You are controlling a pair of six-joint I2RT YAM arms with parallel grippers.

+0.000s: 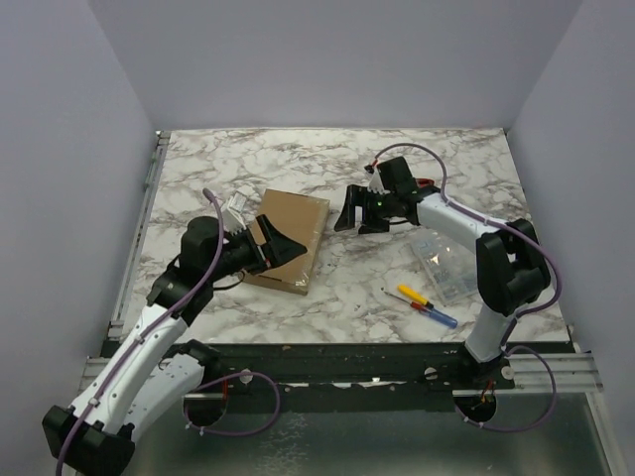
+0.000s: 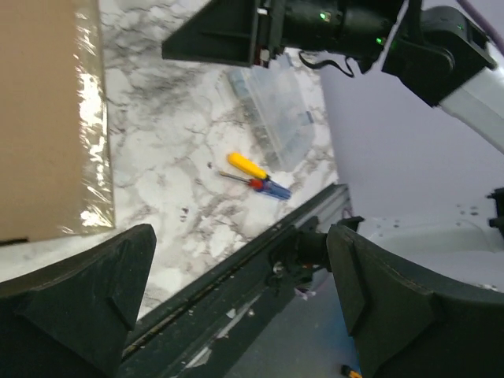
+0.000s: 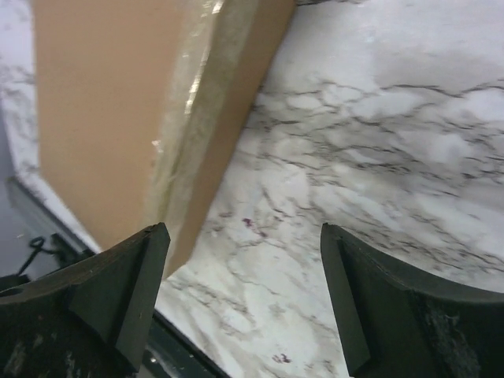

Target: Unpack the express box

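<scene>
The express box (image 1: 294,238) is a flat brown cardboard mailer, lying closed on the marble table left of centre. It shows at the left in the left wrist view (image 2: 39,118) and, with clear tape along its edge, in the right wrist view (image 3: 134,102). My left gripper (image 1: 279,245) is open over the box's near left part, holding nothing. My right gripper (image 1: 359,210) is open and empty just right of the box's far right edge, above the table.
A clear plastic compartment case (image 1: 443,268) lies at the right, also in the left wrist view (image 2: 272,114). Two small screwdrivers, yellow (image 1: 415,295) and blue-red (image 1: 437,315), lie near the table's front edge.
</scene>
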